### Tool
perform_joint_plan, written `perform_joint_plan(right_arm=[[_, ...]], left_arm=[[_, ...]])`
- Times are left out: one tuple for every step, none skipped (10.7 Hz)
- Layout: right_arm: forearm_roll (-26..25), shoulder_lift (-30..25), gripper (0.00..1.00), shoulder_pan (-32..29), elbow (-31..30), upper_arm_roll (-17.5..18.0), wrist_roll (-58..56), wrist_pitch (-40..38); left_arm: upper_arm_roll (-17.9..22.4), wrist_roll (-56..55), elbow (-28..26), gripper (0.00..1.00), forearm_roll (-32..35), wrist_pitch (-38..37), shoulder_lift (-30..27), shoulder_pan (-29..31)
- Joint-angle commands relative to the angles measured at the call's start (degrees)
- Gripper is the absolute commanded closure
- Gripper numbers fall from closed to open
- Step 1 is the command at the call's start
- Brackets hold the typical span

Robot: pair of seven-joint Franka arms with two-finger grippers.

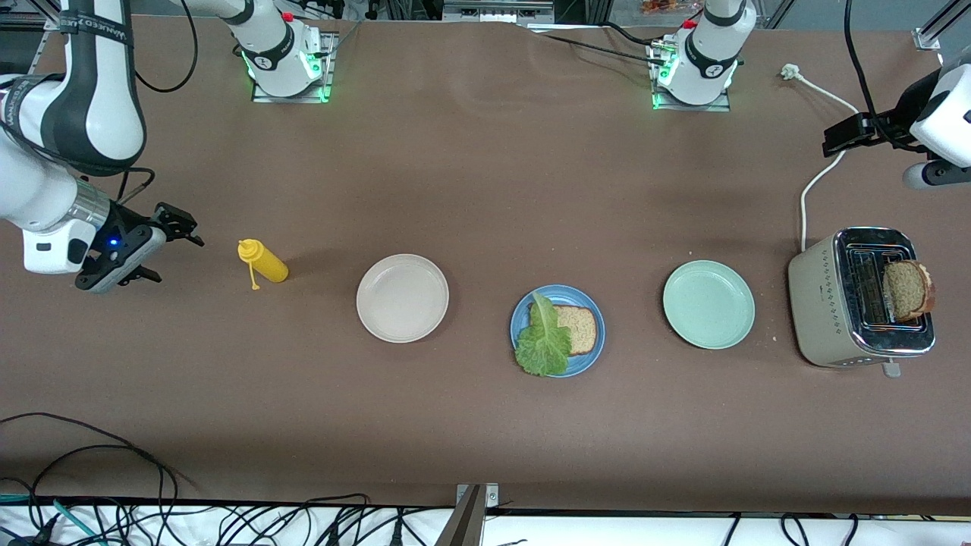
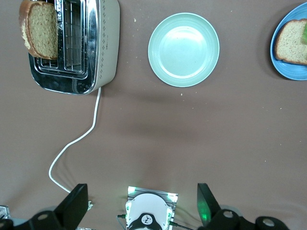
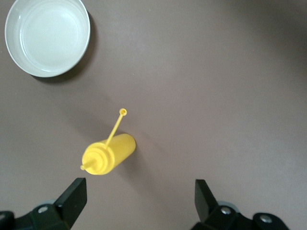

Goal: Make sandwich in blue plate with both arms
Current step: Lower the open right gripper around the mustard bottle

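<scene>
Brown cloth covers the table (image 1: 485, 189) in the front view. Near its middle sits the blue plate (image 1: 595, 345), holding one bread slice (image 1: 579, 329) with a lettuce leaf (image 1: 543, 341) laid over the slice's edge and reaching past the rim toward the camera. A beige plate (image 1: 402, 298) lies beside it toward the right arm's end, a mint plate (image 1: 708, 304) toward the left arm's end. Next to the mint plate stands a toaster (image 1: 827, 303) with a second slice (image 1: 907, 289) sticking up from a slot. A yellow bottle (image 1: 264, 262) stands between the beige plate and the right gripper (image 1: 176, 233), which hangs over bare table at its end, jaws apart and empty. The left gripper (image 1: 853, 135) hangs over the table near the toaster's white cord (image 1: 815, 182), also empty.

In the left wrist view, the left gripper's fingers (image 2: 76, 205) stand wide apart with nothing between them. Below are the toaster (image 2: 103, 43) with its slice (image 2: 41, 29), the cord (image 2: 76, 141), the mint plate (image 2: 183, 49), and the edge of the blue plate (image 2: 288, 72) with bread (image 2: 292, 42).

In the right wrist view, the right gripper's fingers (image 3: 74, 197) are spread wide, holding nothing. The bottle (image 3: 108, 154) stands under them, its cap hanging loose on a strap; the beige plate (image 3: 47, 36) is well apart.
</scene>
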Motion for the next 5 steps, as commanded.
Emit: perform_joint_plan(right_arm=[[5.26,-1.35,0.0,-5.95,-2.52,3.63,-8.88,1.46],[7.27,-1.43,0.0,-6.83,-3.14,3.81,-11.61,1.29],[9.21,-1.61,0.0,-7.19,-3.66,3.81,-14.68,0.94],[11.06,-1.87,0.0,-7.62,-4.54,3.72,-17.15,0.85],[12.12,-2.31,0.0,-8.06,-5.5,3.81,-19.52,0.76]], left_arm=[[-0.29,-0.07,2.03,0.0,1.53,-1.36,0.89,0.05],[-0.29,-0.07,1.94,0.0,1.53,-1.36,0.89,0.05],[-0.29,-0.07,2.03,0.0,1.53,-1.36,0.89,0.05],[-0.29,-0.07,2.03,0.0,1.53,-1.36,0.89,0.05],[-0.29,-0.07,2.03,0.0,1.53,-1.36,0.89,0.05]])
